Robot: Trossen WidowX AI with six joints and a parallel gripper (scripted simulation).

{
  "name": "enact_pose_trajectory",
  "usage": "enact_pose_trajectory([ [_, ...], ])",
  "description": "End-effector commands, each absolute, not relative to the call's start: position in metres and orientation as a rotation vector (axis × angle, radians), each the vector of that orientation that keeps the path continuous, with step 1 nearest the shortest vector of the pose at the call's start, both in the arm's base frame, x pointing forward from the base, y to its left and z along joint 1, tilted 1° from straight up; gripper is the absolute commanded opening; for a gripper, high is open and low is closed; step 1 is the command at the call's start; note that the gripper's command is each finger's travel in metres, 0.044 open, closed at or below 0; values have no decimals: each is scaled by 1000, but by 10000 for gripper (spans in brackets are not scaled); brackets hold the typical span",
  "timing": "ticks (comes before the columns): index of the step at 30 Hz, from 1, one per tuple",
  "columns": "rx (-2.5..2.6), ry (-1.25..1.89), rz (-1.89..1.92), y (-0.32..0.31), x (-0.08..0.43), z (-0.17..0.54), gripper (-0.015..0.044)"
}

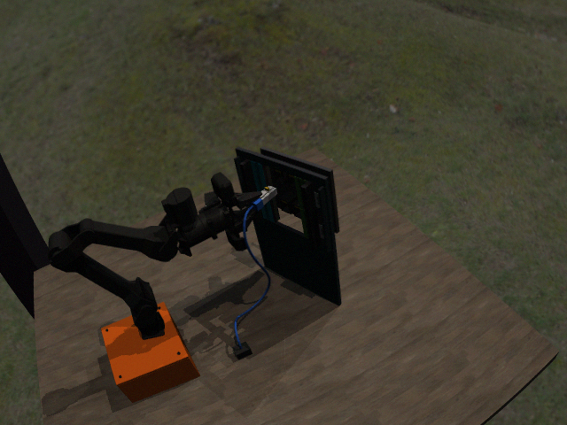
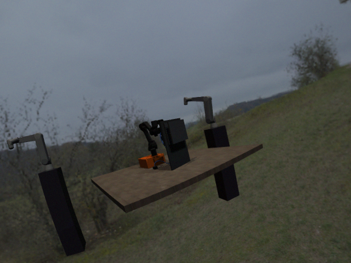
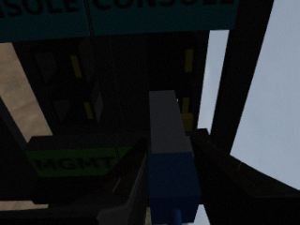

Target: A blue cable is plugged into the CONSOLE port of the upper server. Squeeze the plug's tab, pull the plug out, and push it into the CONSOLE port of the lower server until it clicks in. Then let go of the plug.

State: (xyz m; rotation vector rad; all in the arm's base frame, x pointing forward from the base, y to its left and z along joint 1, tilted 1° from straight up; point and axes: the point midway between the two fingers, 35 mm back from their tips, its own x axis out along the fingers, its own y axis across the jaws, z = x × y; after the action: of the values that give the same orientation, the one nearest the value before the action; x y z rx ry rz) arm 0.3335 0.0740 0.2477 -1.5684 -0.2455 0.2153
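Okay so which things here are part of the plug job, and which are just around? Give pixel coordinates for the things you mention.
Part of the job:
- gripper (image 1: pixel 256 203) (image 3: pixel 168 144)
- blue cable (image 1: pixel 267 279)
- plug (image 1: pixel 268 195) (image 3: pixel 169 122)
- port panel (image 1: pixel 299 263) (image 2: pixel 178 158)

Just around:
- left post (image 2: pixel 61 209)
- right post (image 2: pixel 226 181)
- trees (image 2: pixel 313 53)

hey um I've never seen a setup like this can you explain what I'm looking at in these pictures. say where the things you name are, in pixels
The machine is one black robot arm on an orange base (image 1: pixel 142 361) (image 2: pixel 145 162). The top picture looks down from above, the exterior one looks from outside, behind the upright panel (image 1: pixel 298 260) (image 2: pixel 179 158), and the wrist one looks along the gripper (image 1: pixel 252 205) (image 3: pixel 168 144). On the wooden table (image 1: pixel 412 311) (image 2: pixel 147 188) stand the base, the panel and a small black block (image 1: pixel 242 351) (image 2: pixel 155 167), where a blue cable (image 1: pixel 268 279) ends. The cable's plug (image 1: pixel 267 196) (image 3: pixel 171 141) is held between the gripper's fingers, near labels reading CONSOLE and MGMT.
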Motion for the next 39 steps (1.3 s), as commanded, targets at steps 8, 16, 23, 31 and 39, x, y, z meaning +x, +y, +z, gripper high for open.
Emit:
enact_pose_trajectory([
  [8, -1572, -252, 215, 69, 328, 248, 0],
  [16, -1573, -252, 215, 64, 324, 248, 0],
  [23, -1573, -252, 215, 63, 325, 243, 0],
  [31, -1573, -252, 215, 63, 332, 217, 0],
  [39, -1573, -252, 215, 63, 334, 192, 0],
])
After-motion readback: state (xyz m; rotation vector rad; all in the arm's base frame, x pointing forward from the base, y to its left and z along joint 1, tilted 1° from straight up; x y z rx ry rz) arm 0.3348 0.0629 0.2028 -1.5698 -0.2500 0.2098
